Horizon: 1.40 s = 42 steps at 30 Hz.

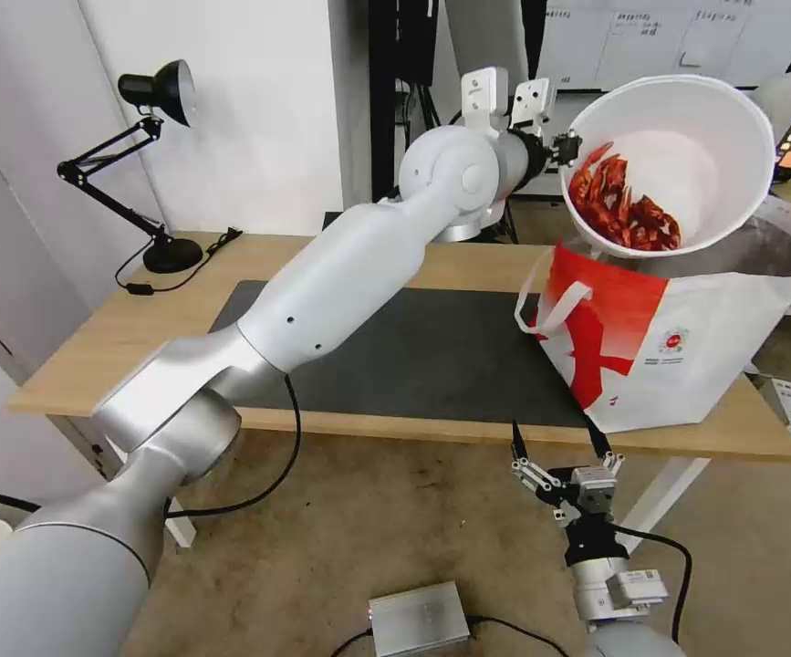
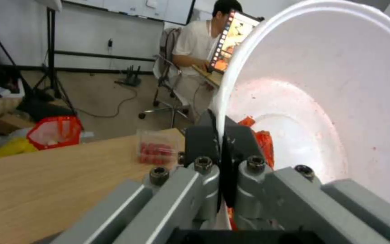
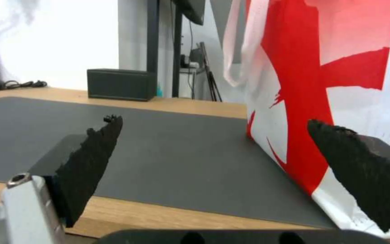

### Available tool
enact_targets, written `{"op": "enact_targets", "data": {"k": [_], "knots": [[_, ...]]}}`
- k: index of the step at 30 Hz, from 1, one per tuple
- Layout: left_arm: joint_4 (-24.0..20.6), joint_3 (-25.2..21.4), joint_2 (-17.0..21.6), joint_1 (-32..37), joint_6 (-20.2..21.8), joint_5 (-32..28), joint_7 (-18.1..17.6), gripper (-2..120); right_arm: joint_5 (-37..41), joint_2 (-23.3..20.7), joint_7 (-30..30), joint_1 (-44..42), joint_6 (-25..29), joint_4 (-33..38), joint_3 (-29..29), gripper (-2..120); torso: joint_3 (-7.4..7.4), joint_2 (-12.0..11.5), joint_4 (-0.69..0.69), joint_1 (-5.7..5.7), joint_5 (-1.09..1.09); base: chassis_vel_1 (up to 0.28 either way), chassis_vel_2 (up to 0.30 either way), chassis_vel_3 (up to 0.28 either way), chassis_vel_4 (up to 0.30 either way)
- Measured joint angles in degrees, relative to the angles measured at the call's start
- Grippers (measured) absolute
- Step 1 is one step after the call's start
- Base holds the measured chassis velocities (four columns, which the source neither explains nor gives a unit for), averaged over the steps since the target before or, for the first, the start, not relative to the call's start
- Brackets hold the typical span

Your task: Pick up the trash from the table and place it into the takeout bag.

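**Bowl held over the takeout bag**

Right gripper point(image 1: 559, 443) hangs nearest, a little above the surface point(image 1: 121, 338) edge, fingers apart. Left gripper point(image 1: 567, 146) has its fingers clamped on the rim of the white bowl of red shells point(image 1: 678, 155), tilted above the takeout bag point(image 1: 687, 347).

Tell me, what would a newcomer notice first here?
The left pincer holds the white bowl of red shells by its rim, tipped on its side above the takeout bag at the table's right end. The right pincer hangs open a little above the table's near edge.
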Motion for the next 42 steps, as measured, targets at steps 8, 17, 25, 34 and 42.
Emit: {"op": "enact_targets", "data": {"k": [8, 17, 25, 34, 42], "knots": [[2.60, 1.72, -3.49, -0.51, 0.00, 0.88, 0.06, 0, 0.00, 0.00, 0.00, 0.00, 0.00, 0.00, 0.00, 100, 0.00, 0.00, -0.01, 0.00, 0.01, 0.000, 0.000, 0.000, 0.000], [6.72, 4.66, -5.65, -1.46, -0.34, 3.39, 0.98, 0, 0.00, 0.00, 0.00, 0.00, 0.00, 0.00, 0.00, 100, 0.00, 0.00, -0.01, 0.00, 0.01, 0.000, 0.000, 0.000, 0.000], [7.52, 5.72, -5.58, -1.32, -0.39, 3.65, 1.00, 0, 0.00, 0.00, 0.00, 0.00, 0.00, 0.00, 0.00, 100, 0.00, 0.00, -0.01, 0.00, 0.00, 0.000, 0.000, 0.000, 0.000], [7.98, 6.73, -5.53, -1.19, -0.39, 3.71, 0.94, 0, 0.00, 0.00, 0.00, 0.00, 0.00, 0.00, 0.00, 100, 0.00, 0.00, -0.01, 0.00, 0.00, 0.000, 0.000, 0.000, 0.000], [7.81, 7.23, -5.48, -1.18, -0.33, 3.67, 1.21, 4, 0.00, 0.00, 0.00, 0.00, 0.00, 0.00, 0.00, 100, 0.00, 0.00, -0.01, 0.00, 0.00, 0.000, 0.000, 0.000, 0.000]]}}
